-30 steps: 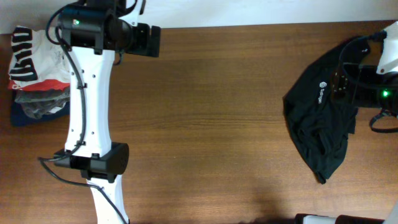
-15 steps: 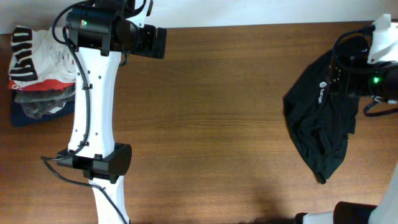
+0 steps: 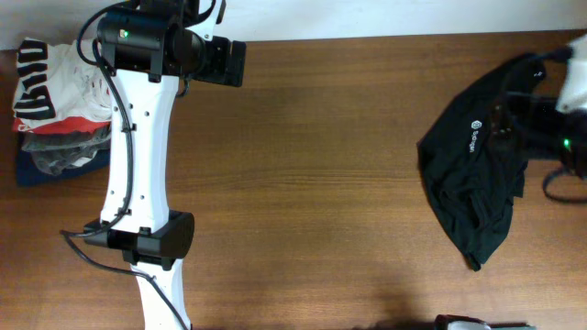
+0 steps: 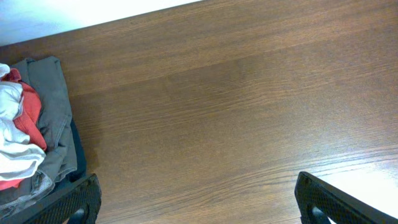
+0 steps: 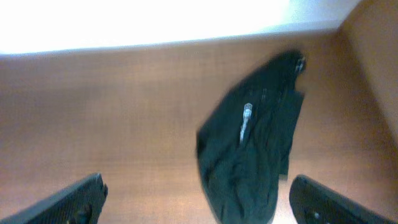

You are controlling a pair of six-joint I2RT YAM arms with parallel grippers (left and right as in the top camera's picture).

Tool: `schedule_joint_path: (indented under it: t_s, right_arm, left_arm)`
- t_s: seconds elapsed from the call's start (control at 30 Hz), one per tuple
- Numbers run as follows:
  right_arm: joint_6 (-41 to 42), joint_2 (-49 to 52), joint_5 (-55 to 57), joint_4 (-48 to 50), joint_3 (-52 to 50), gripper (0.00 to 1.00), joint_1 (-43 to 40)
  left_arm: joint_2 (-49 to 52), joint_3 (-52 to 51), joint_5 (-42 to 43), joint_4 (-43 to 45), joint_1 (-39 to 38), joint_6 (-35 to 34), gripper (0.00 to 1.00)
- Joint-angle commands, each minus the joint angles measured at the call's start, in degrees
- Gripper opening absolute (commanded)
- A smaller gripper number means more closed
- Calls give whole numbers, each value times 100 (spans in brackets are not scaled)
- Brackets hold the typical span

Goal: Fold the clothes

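- Two garments wait unfolded. The black top point(image 3: 472, 183) lies crumpled at about 3 o'clock on the desk point(image 3: 321, 183), with its small white logo point(image 3: 474, 137) facing up. The white T-shirt point(image 3: 46, 73) with black lettering is bunched on top of the stack of folded garments point(image 3: 55, 156) at about 10 o'clock.
- Wide apart stand the fingers of the left claw point(image 4: 198, 186), with only bare wood between them, so it holds nothing. It hangs over the desk near 11 o'clock, and the stack lies just off its 9 o'clock side.
- Equally spread and empty is the right claw point(image 5: 198, 183). Its wrist view is blurred but looks down on the black top. From overhead, the right arm point(image 3: 569, 119) sits over the top's 3 o'clock edge. Whether it touches the cloth I cannot tell.
- My judgement is that the step in hand is the very first one, reaching for a garment to spread it out. Nothing shows a fold made on either piece.
- Next, the right claw should likely come down on an outer edge of the black top, a hem or a shoulder, and pinch a single layer.
- From there the top could be drawn toward the bare middle of the desk, with the left claw crossing over to help pull it flat.
- Limp, heaped cloth like this would probably bunch further if it were grabbed mid-pile.
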Motion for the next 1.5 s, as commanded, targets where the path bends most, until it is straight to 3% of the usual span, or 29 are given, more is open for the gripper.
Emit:
schedule_joint_path:
  t_s: [0.0, 0.1, 0.23, 0.63, 0.83, 1.03, 1.47]
  right_arm:
    - [-4, -1198, -129, 1882, -1676, 99, 48]
    - [15, -2181, -424, 3860, -3565, 99, 48]
    - [13, -3241, -761, 5510, -5696, 99, 50]
    - [127, -5589, -968, 8115, -10203, 99, 494]
    - [210, -6470, -949, 8568, -11473, 99, 699]
    - [404, -7125, -949, 8564, -12069, 98, 713]
    - [400, -7705, -949, 8004, -12196, 99, 713]
  left_arm:
    - [9, -26, -57, -2, 0, 81, 99]
    - [9, -26, -57, -2, 0, 81, 99]
    - [9, -26, -57, -2, 0, 81, 99]
    - [9, -26, -57, -2, 0, 81, 99]
    - [9, -26, -57, -2, 0, 81, 99]
    - [9, -26, -57, -2, 0, 81, 99]
    - [9, -26, -57, -2, 0, 81, 99]
